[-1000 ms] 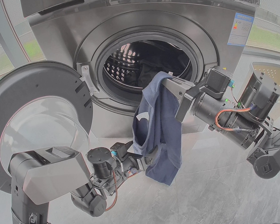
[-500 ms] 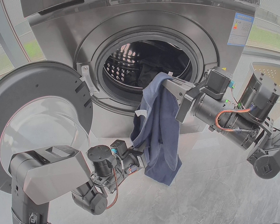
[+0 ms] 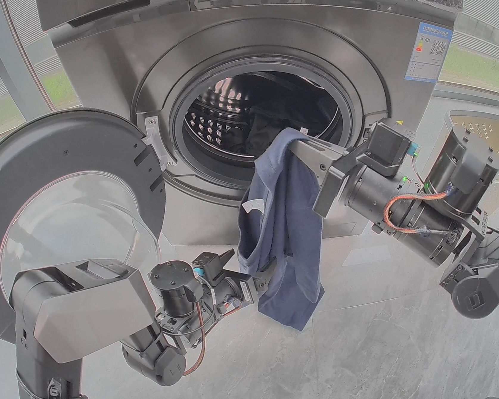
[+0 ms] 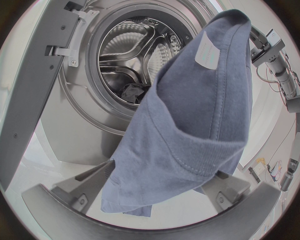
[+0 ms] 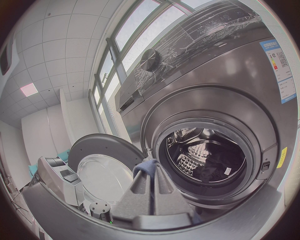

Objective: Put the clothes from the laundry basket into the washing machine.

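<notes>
A dark blue shirt hangs in front of the washing machine's open drum. My right gripper is shut on its top edge just before the drum's rim; blue cloth is pinched between the fingers. My left gripper is lower down at the shirt's hanging part. Its fingers stand wide apart, open, with the shirt draped between them. Dark clothes lie inside the drum. The laundry basket stands to the right.
The round door is swung fully open to the left, close above my left arm. Bare grey floor lies below the shirt. Windows run behind the machine.
My left arm has drawn slightly back and to the left. The shirt's lower fold swayed left, then settled back. The right arm has not moved.
</notes>
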You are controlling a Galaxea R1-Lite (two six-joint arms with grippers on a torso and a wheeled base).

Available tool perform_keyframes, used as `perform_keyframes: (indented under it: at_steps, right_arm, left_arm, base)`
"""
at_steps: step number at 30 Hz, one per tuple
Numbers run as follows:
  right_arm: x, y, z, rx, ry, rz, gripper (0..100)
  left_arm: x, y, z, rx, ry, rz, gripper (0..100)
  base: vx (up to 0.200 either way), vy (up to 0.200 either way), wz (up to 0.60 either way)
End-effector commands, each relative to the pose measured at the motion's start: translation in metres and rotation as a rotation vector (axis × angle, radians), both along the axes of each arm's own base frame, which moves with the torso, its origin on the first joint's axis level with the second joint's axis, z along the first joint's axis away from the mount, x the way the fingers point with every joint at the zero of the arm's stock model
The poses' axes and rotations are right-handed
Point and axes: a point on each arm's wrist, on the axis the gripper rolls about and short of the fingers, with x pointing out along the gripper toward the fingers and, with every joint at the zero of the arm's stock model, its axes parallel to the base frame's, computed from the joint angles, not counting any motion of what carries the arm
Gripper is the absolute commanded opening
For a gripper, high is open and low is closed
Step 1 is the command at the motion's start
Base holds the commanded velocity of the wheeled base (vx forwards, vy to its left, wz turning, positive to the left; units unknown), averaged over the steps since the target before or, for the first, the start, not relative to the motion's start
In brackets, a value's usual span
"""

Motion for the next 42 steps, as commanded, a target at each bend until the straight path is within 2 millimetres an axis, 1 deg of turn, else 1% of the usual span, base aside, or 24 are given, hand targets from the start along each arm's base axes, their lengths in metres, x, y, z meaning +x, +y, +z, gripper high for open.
perform_keyframes:
  at_steps: [1, 8, 9, 21, 25, 28, 29, 31, 35, 36, 37, 38, 42]
  right_arm:
    - [0.0, 0.0, -0.001, -0.001, 0.001, 0.0, 0]
    - [-0.001, 0.0, -0.001, -0.002, 0.002, 0.002, 0]
    - [-0.001, 0.0, -0.001, -0.002, 0.002, 0.002, 0]
    - [-0.001, 0.001, -0.001, -0.003, 0.003, 0.004, 0]
    - [0.001, -0.002, -0.002, -0.003, 0.003, -0.007, 0]
    - [0.005, -0.007, -0.001, -0.001, 0.008, -0.027, 0]
    - [0.005, -0.007, -0.001, -0.001, 0.008, -0.027, 0]
    - [0.011, -0.015, -0.002, 0.01, 0.02, -0.066, 0]
    - [0.017, -0.03, -0.002, 0.012, 0.021, -0.115, 0]
    - [0.017, -0.031, -0.002, 0.012, 0.021, -0.116, 0]
    - [0.016, -0.036, -0.001, 0.023, 0.024, -0.127, 0]
    - [0.014, -0.038, -0.002, 0.028, 0.034, -0.125, 0]
    - [0.005, -0.042, -0.006, 0.032, 0.056, -0.113, 0]
  left_arm:
    - [0.0, 0.004, 0.006, -0.007, -0.011, 0.009, 100]
    - [0.0, 0.009, 0.003, 0.004, 0.002, 0.021, 100]
    - [0.0, 0.009, 0.002, 0.006, 0.005, 0.02, 0]
    - [0.004, 0.003, 0.004, -0.01, -0.014, 0.011, 0]
    - [0.001, 0.005, 0.01, -0.015, -0.021, 0.011, 0]
    - [-0.004, 0.009, 0.025, -0.027, -0.041, 0.012, 0]
    - [-0.004, 0.009, 0.025, -0.027, -0.041, 0.012, 0]
    - [-0.014, 0.016, 0.042, -0.035, -0.062, 0.017, 0]
    - [-0.033, 0.028, 0.059, -0.034, -0.068, 0.021, 0]
    - [-0.034, 0.028, 0.06, -0.032, -0.068, 0.018, 0]
    - [-0.044, 0.034, 0.068, -0.03, -0.077, 0.019, 0]
    - [-0.05, 0.036, 0.072, -0.027, -0.083, 0.016, 0]
    - [-0.07, 0.043, 0.083, -0.01, -0.099, 0.001, 0]
  base:
    - [0.0, 0.0, 0.0]
    - [0.0, 0.0, 0.0]
    - [0.0, 0.0, 0.0]
    - [0.0, 0.0, 0.0]
    - [0.0, 0.0, 0.0]
    - [0.0, 0.0, 0.0]
    - [0.0, 0.0, 0.0]
    - [0.0, 0.0, 0.0]
    - [0.0, 0.0, 0.0]
    - [0.0, 0.0, 0.0]
    - [0.0, 0.0, 0.0]
    - [0.0, 0.0, 0.0]
    - [0.0, 0.0, 0.0]
